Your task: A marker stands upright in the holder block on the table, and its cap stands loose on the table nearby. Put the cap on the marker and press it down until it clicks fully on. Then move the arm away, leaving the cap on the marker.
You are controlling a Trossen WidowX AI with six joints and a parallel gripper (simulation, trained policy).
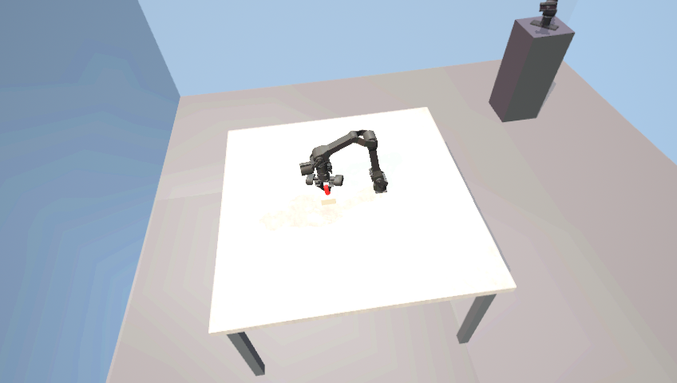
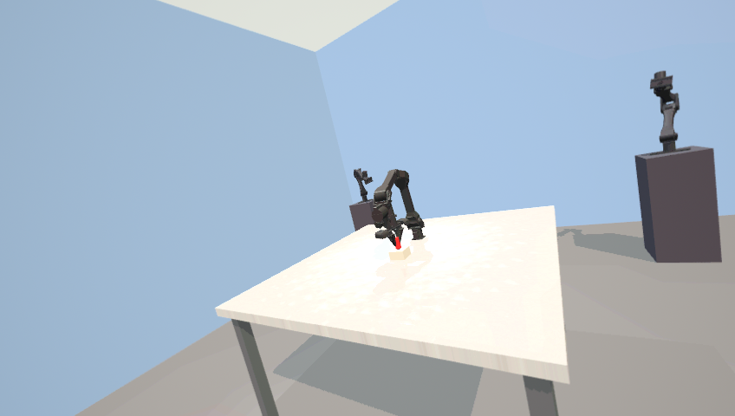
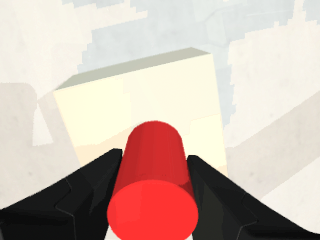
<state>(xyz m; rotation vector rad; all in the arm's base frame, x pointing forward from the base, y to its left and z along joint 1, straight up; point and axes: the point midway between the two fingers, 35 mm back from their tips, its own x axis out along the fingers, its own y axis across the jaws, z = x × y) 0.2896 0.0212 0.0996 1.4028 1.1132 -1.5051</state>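
1. Top view: a black robot arm [image 1: 340, 143] [image 2: 407, 199] bends over a white table [image 1: 361, 256] [image 2: 464, 308]. Its gripper [image 1: 326, 188] [image 2: 397, 243] [image 3: 154, 161] points down, lining the red cap [image 1: 326, 189] [image 2: 397, 243] [image 3: 154, 160] up with the pale holder block [image 1: 328, 202] [image 2: 399, 254] [image 3: 145, 102].
2. Exterior view: the cap stands roughly upright at the block's top, apparently placed for pressing; no bare marker shows.
3. Wrist view: two black fingers grasp the cap from both sides, probably keeping it straight. Whether it has clicked on cannot be told.

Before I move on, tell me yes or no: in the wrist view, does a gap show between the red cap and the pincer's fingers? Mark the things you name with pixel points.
No, the red cap [image 3: 154, 160] sits clamped between both black fingers.
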